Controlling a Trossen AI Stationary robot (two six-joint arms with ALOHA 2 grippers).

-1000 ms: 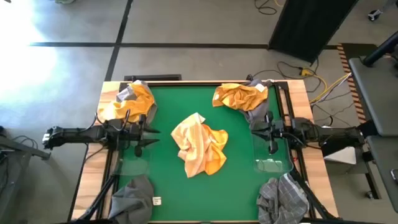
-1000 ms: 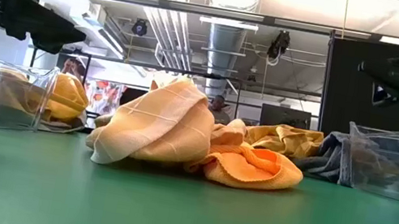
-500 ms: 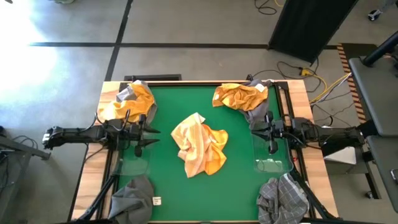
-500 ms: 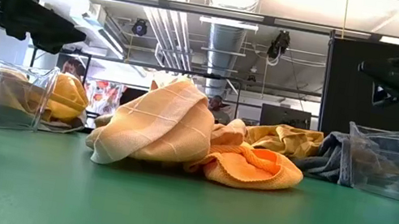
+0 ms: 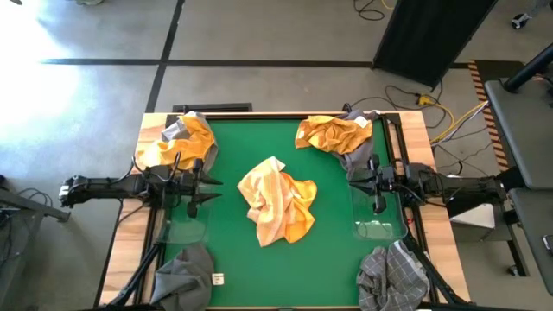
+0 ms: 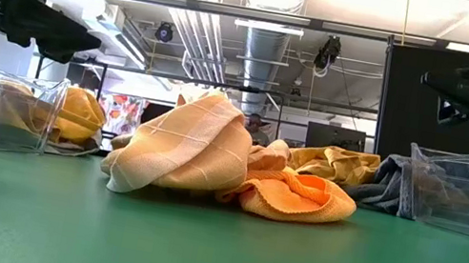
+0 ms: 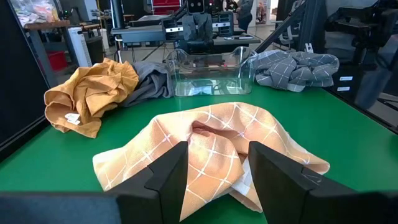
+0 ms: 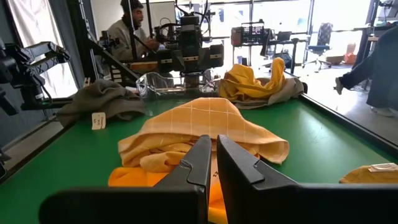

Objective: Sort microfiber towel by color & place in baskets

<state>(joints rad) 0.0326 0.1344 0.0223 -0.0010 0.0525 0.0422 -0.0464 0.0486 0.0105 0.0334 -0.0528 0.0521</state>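
Observation:
Two orange-yellow towels (image 5: 276, 206) lie bunched in a heap at the table's middle, and also show in the low view (image 6: 210, 161). Another orange and grey heap (image 5: 179, 141) lies at the far left, and one more (image 5: 339, 136) at the far right. A grey towel with a white tag (image 5: 186, 275) lies near left, and a grey checked one (image 5: 395, 272) near right. Clear baskets stand at left (image 5: 185, 228) and right (image 5: 378, 216). My left gripper (image 7: 214, 180) is open above the left basket. My right gripper (image 8: 213, 163) is shut above the right basket. Both point at the middle heap.
Wooden rails (image 5: 406, 142) frame the green table top. Bare green surface (image 6: 213, 254) lies between the middle heap and the near edge. A person (image 8: 134, 31) sits at a desk beyond the table's left side.

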